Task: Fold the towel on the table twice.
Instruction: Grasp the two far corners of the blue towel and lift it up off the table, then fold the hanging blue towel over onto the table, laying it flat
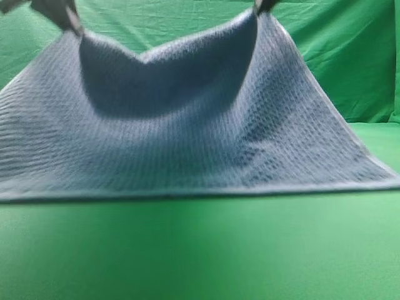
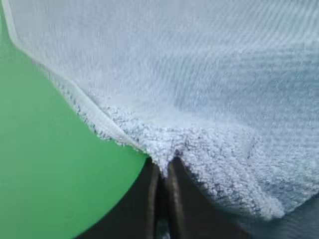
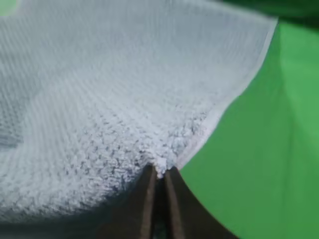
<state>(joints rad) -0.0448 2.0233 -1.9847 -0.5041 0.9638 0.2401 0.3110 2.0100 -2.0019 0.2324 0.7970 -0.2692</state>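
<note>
The blue-grey waffle towel (image 1: 200,137) is lifted by its two far corners and hangs like a tent, sagging between them. Its near hem is in the air above the green table (image 1: 200,250). My left gripper (image 1: 74,26) pinches the upper left corner at the top of the exterior view. My right gripper (image 1: 259,9) pinches the upper right corner, mostly cut off by the frame edge. In the left wrist view the dark fingers (image 2: 149,199) are shut on the fluffy towel (image 2: 199,99) corner. The right wrist view shows the fingers (image 3: 147,199) closed on the towel (image 3: 109,99) corner too.
A wrinkled green backdrop cloth (image 1: 337,56) hangs behind the table. Bare green table surface stretches in front of the towel's near hem and to its right (image 1: 375,144).
</note>
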